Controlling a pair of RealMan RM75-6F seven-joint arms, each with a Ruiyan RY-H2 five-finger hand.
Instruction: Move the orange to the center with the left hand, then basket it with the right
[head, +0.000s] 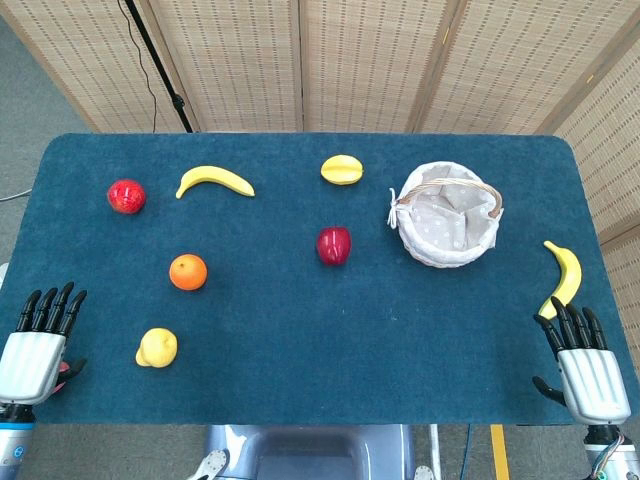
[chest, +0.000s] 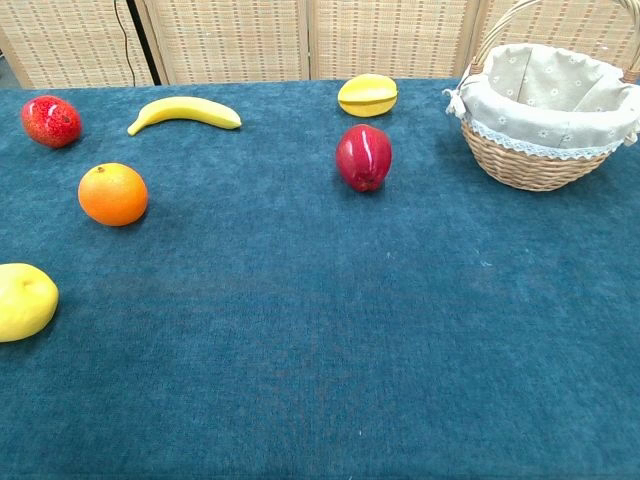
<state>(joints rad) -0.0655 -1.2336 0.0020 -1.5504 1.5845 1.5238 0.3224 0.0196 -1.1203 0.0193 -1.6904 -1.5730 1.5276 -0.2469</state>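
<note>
The orange (head: 188, 272) (chest: 113, 194) lies on the left half of the blue table. The wicker basket (head: 447, 214) (chest: 545, 105), lined with pale cloth, stands at the right back and holds nothing I can see. My left hand (head: 38, 338) hovers over the table's front left corner, fingers straight and apart, holding nothing, well in front and left of the orange. My right hand (head: 583, 362) hovers over the front right corner, fingers also spread and empty. Neither hand shows in the chest view.
A red apple (head: 334, 245) (chest: 363, 157) sits near the middle. A pomegranate (head: 126, 196) (chest: 50, 121), a banana (head: 215, 181) (chest: 184, 111) and a yellow starfruit-like fruit (head: 342, 169) (chest: 367, 95) line the back. A lemon (head: 156, 348) (chest: 22, 301) lies front left; another banana (head: 564, 277) right.
</note>
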